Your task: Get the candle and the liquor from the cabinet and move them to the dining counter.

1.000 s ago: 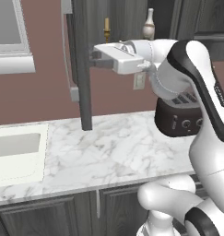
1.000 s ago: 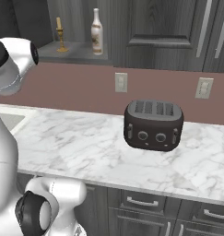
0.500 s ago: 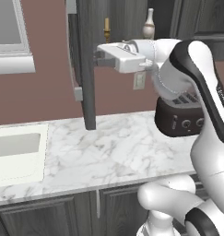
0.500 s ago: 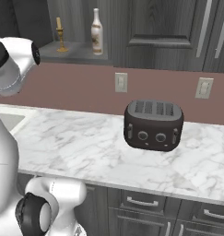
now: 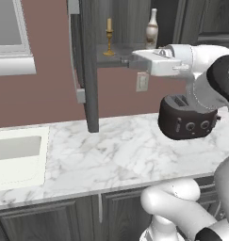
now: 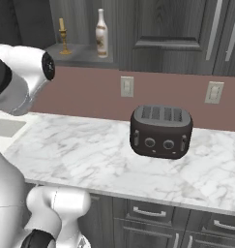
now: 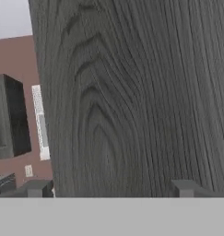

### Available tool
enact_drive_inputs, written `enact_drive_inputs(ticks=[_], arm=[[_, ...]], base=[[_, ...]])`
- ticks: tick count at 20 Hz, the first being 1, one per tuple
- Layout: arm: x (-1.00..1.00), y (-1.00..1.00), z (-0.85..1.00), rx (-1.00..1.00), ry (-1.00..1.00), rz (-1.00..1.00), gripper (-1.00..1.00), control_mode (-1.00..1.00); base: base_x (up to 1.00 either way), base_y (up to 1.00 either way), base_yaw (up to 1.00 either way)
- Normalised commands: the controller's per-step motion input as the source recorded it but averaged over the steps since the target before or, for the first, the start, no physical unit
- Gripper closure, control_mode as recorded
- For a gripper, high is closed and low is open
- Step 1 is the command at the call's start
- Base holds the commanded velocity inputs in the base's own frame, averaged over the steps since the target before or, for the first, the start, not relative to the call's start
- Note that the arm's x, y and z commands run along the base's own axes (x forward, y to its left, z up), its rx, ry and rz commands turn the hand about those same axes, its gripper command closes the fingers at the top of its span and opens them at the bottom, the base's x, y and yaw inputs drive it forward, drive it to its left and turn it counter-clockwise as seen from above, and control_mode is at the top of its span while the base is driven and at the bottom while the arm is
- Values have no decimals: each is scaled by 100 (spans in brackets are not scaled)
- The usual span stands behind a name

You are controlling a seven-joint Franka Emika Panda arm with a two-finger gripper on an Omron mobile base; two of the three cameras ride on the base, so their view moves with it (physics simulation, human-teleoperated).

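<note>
Left of the gripper [image 5: 126, 60] the cabinet [image 5: 87, 70] door stands swung out — shelf exposed for reaching. Just behind the wide-open, empty jaws sits the candle [image 5: 109, 37]; to their right, farther back, the liquor [image 5: 152, 29] — both await pickup.

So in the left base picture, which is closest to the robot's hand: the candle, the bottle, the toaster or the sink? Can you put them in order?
From the gripper:
1. The candle, just above, on the cabinet shelf.
2. The liquor, up on the same shelf; nearly as close.
3. The toaster, below on the worktop.
4. The sink, far left and low.
</note>
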Motion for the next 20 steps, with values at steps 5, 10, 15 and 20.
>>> enact_drive_inputs(ticks=[5, 10, 15, 20], arm=[[-11, -52, 3, 0, 16, -26, -100, -100], [-1, -33, 5, 0, 18, -30, -100, -100], [-4, -27, 3, -4, 14, -29, -100, -100], [0, -12, 4, -16, 2, -17, -100, -100]], base=[[0, 0, 0], [0, 0, 0], [0, 0, 0], [0, 0, 0]])
